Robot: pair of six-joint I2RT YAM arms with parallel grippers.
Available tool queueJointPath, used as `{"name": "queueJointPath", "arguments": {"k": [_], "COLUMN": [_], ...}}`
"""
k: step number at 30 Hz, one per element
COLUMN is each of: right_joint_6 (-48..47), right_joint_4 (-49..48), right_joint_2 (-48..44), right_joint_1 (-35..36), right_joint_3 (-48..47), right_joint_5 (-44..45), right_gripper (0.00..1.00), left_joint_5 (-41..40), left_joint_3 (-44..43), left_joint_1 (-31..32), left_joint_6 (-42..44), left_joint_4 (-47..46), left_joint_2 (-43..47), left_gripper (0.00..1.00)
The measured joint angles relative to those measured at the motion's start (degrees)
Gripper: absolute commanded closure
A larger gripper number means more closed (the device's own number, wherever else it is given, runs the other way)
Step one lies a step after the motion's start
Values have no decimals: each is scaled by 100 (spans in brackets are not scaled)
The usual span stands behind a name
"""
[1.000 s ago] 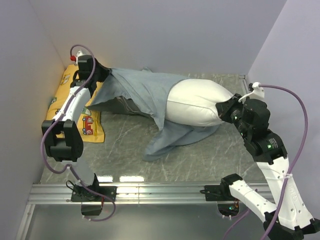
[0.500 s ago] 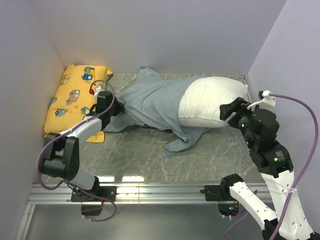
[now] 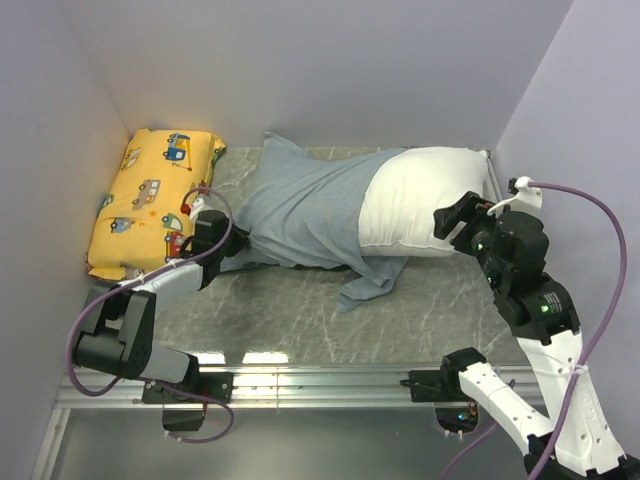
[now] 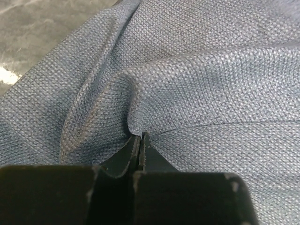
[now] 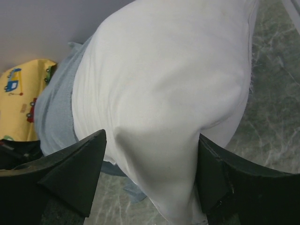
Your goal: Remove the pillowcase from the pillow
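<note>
The white pillow lies at the back right, its left half inside the blue-grey pillowcase. The case spreads leftward, and a loose flap hangs toward the front. My left gripper is shut on a fold at the case's left end. In the left wrist view the closed fingertips pinch the woven pillowcase. My right gripper is open at the pillow's near right corner. In the right wrist view that gripper has the corner of the pillow between its wide jaws, with the pillowcase beyond.
A yellow cartoon-car pillow leans in the back left corner, also seen as the yellow pillow in the right wrist view. Walls close off the left, back and right. A metal rail runs along the near edge of the marbled table.
My left gripper came down from the back left corner toward the front, still holding the case. The right gripper opened and let go of the pillow, which settled against the back wall.
</note>
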State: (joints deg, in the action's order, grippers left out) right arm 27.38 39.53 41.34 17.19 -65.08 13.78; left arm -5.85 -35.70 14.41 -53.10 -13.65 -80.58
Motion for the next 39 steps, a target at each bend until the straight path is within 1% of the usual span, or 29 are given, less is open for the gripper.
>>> {"name": "queueJointPath", "arguments": {"k": [5, 9, 13, 19, 21, 23, 24, 26, 29, 31, 33, 35, 39], "right_joint_6": [96, 153, 175, 153, 138, 122, 118, 103, 76, 81, 90, 114, 155], "right_joint_4": [46, -92, -101, -136, -295, -527, -590, -656, -697, -706, -855, -1025, -1449], "right_joint_2": [-101, -201, -417, -247, -33, 269, 428, 922, 1775, 2245, 2352, 2218, 1853], "right_joint_1": [0, 2, 0, 2, 2, 2, 2, 0, 0, -11, -35, -129, -595], "right_joint_3": [-466, -898, -1110, -1233, -1067, -708, -540, -136, 197, 413, 704, 984, 1318], "right_joint_5": [-568, -833, -898, -772, -684, -538, -446, -151, 269, 527, 667, 673, 420], "right_gripper": [21, 20, 20, 17, 17, 16, 14, 13, 12, 9, 8, 8, 7], "left_joint_5": [-2, 35, 216, 308, 299, 293, 291, 284, 258, 249, 247, 249, 249], "left_joint_3": [155, 249, 297, 385, 457, 511, 533, 586, 662, 699, 717, 719, 721], "left_joint_1": [7, 9, 37, 127, 144, 186, 199, 223, 247, 262, 273, 289, 297], "left_joint_6": [-15, -13, -17, -17, -17, -13, -11, 4, 20, 48, 57, 92, 116], "left_joint_4": [-212, -295, -415, -586, -579, -546, -518, -439, -275, -138, -48, 0, 70], "left_joint_2": [-94, -173, -177, -157, -83, 46, 118, 297, 566, 748, 863, 960, 1040], "left_gripper": [100, 99, 99, 100, 100, 100, 99, 100, 100, 100, 99, 99, 100]}}
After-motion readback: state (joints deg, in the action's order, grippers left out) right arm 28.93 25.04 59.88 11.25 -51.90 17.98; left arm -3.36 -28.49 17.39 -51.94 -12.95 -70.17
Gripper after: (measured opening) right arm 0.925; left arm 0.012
